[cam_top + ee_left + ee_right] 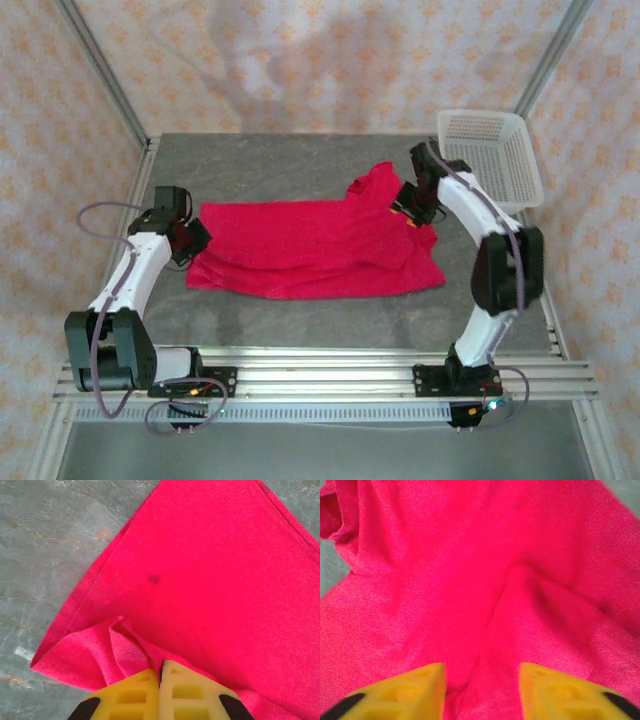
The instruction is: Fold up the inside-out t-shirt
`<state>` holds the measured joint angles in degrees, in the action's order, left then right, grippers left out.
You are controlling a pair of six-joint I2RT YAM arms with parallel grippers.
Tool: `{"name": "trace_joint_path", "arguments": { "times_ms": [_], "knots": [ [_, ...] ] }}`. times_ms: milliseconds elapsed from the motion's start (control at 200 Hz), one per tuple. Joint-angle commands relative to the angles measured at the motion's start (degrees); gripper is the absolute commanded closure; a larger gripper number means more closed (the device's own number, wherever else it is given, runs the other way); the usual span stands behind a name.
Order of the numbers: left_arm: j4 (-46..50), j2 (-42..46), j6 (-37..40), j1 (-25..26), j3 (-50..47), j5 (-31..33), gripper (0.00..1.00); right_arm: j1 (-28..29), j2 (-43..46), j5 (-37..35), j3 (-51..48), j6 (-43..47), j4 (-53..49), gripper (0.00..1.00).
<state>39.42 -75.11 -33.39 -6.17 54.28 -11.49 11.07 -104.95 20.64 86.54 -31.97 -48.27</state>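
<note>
The t-shirt point(310, 245) lies flat-ish across the middle of the table point(300, 160). Its long axis runs left-right in the top view, w/ one sleeve point(375, 182) poking toward the upper right, near the white basket point(490, 150).

The left claw point(192, 238) sits at the shirt's far left end, centre-left of frame. In the left wrist view its yellow fingers point(135, 690) are pressed together at bottom centre. The cloth point(210, 580) puckers into the seam btwn them, so it looks to be pinching the shirt's edge, though the actual bite is hidden under the tips. From there the shirt fans out up and to the right, and bare table shows along the left side.

The right claw point(410, 208) is over the shirt's right end, just below the sleeve. In the right wrist view point(481, 672) its fingers are spread wide at the bottom corners, w/ a raised ridge of red cloth point(470, 570) running up from the gap. It is over cloth but not gripping it.

What matters for the next move: the claws sit at opposite ends of the long axis, shirt lying loosely btwn them. The left one has its end. The right one prob. needs to close on that ridge before any lift or fold-over. Each arm is nearest its own end, so no reach across is needed.
</note>
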Motion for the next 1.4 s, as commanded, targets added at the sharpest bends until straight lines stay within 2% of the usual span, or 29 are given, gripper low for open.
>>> {"name": "trace_joint_path", "arguments": {
  "times_ms": [0, 285, 440, 555, 831, 916, 1061, 1091, 1296, 1376, 1396],
  "knots": [
    [-2.9, -0.1, -0.1, 1.0, 2.0, 2.6, 1.00, -0.5, -0.3, 1.7, 3.9, 1.3, -0.5, 0.51],
    [-4.4, -1.5, -0.1, 2.3, -0.4, 2.6, 1.00, -0.5, 11.7, 0.9, -16.8, 1.2, 5.6, 0.50],
    [-4.9, -1.7, -0.3, 2.8, -1.2, 2.8, 1.00, -0.3, 14.1, 1.4, -24.7, 0.3, 9.2, 0.45],
    [-5.1, -1.8, -0.3, 3.0, -1.8, 2.8, 1.00, -0.3, 12.2, 1.1, -25.3, -0.2, 11.5, 0.44],
    [-4.0, -0.8, 0.1, 3.0, -1.7, 3.7, 1.00, -0.2, 3.6, -1.6, -19.0, 0.9, 11.6, 0.44],
    [-3.7, -1.0, 0.4, 3.0, -1.4, 3.9, 1.00, -0.2, 2.5, -2.4, -17.6, 1.6, 10.9, 0.54],
    [-3.5, -1.4, 0.4, 3.0, -0.7, 3.9, 1.00, 0.4, 4.8, -2.4, -15.9, 1.6, 8.5, 0.89],
    [-3.5, -1.4, 0.4, 3.0, -0.5, 3.9, 1.00, 0.6, 5.5, -2.5, -15.3, 1.6, 7.8, 1.00],
    [-4.3, -2.7, 0.0, 3.1, 0.2, 3.0, 1.00, 2.5, 7.3, -1.3, -10.0, 0.6, 5.1, 1.00],
    [-4.5, -3.2, -0.2, 3.4, 0.2, 2.7, 1.00, 2.3, 6.3, -3.7, -8.1, 2.4, 1.8, 1.00],
    [-4.5, -3.3, -0.2, 3.5, 0.2, 2.7, 1.00, 2.3, 6.3, -4.5, -8.2, 3.0, 1.4, 0.94]
  ]
}}
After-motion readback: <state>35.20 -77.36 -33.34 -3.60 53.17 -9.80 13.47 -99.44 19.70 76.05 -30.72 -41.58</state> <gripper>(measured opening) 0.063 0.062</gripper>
